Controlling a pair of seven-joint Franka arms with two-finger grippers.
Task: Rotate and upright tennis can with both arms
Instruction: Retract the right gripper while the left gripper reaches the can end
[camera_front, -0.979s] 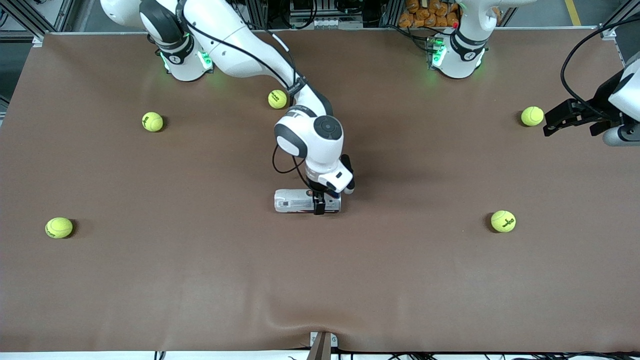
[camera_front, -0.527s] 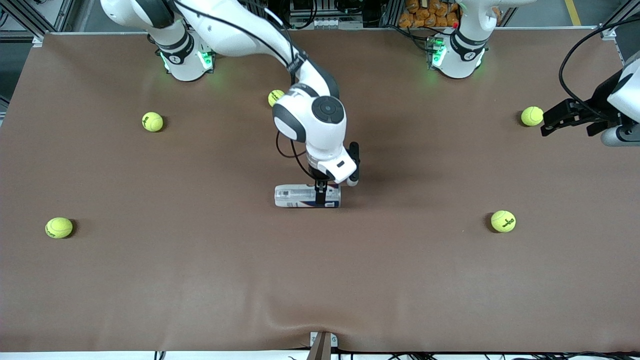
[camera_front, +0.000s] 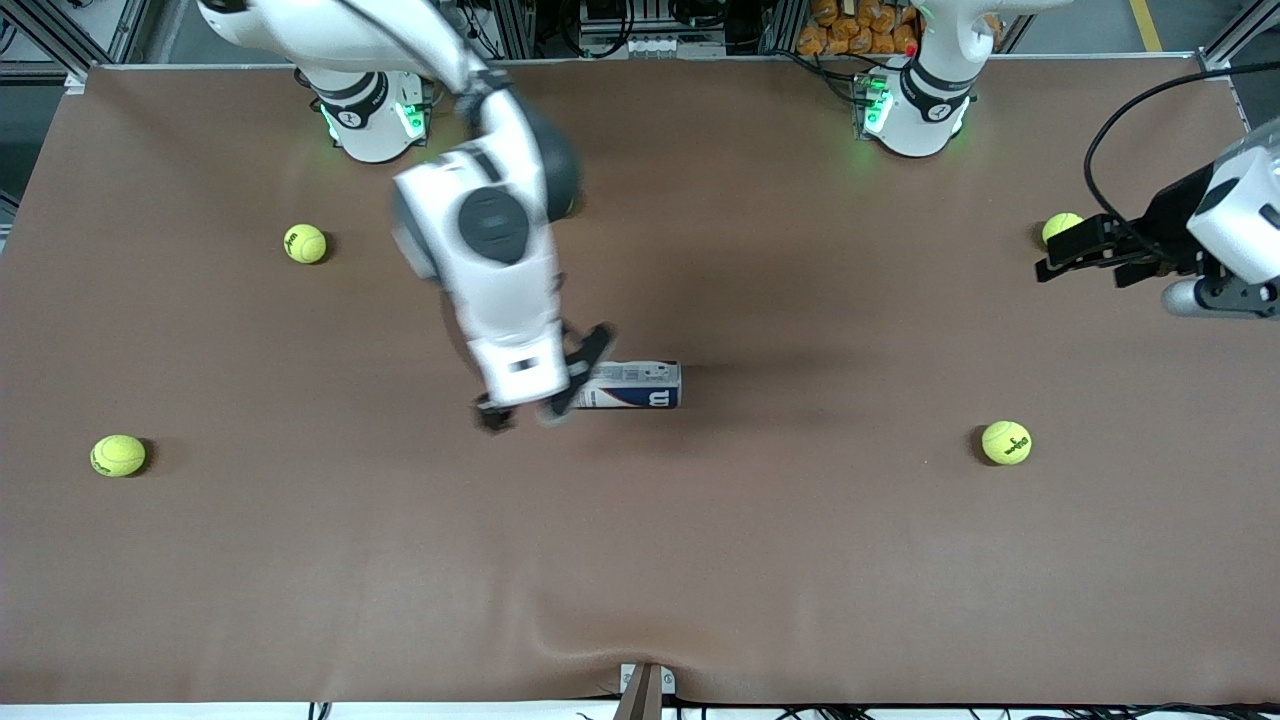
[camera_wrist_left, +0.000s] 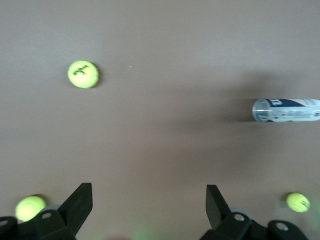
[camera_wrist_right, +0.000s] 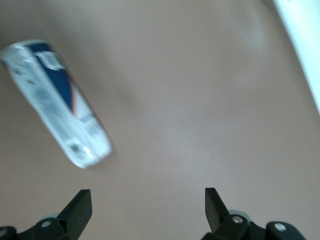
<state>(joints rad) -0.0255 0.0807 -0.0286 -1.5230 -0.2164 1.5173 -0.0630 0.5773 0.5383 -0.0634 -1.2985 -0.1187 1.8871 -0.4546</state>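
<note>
The tennis can (camera_front: 632, 385) lies on its side in the middle of the brown table, its navy "W" band toward the left arm's end. My right gripper (camera_front: 541, 381) is open and empty, up in the air over the can's white end, touching nothing. In the right wrist view the can (camera_wrist_right: 57, 102) lies apart from the open gripper (camera_wrist_right: 148, 205). My left gripper (camera_front: 1062, 255) is open and empty, in the air near the left arm's end of the table. The left wrist view shows the can (camera_wrist_left: 287, 110) well away from the left gripper (camera_wrist_left: 149, 200).
Yellow-green tennis balls lie scattered on the table: one (camera_front: 305, 243) and another (camera_front: 118, 455) toward the right arm's end, one (camera_front: 1006, 442) and another (camera_front: 1060, 226) toward the left arm's end, the last just beside the left gripper. The table's edge (camera_wrist_right: 300, 40) shows in the right wrist view.
My right gripper has risen and swung toward the right arm's end. The can stays lying on the table. My left gripper has moved slightly toward the middle.
</note>
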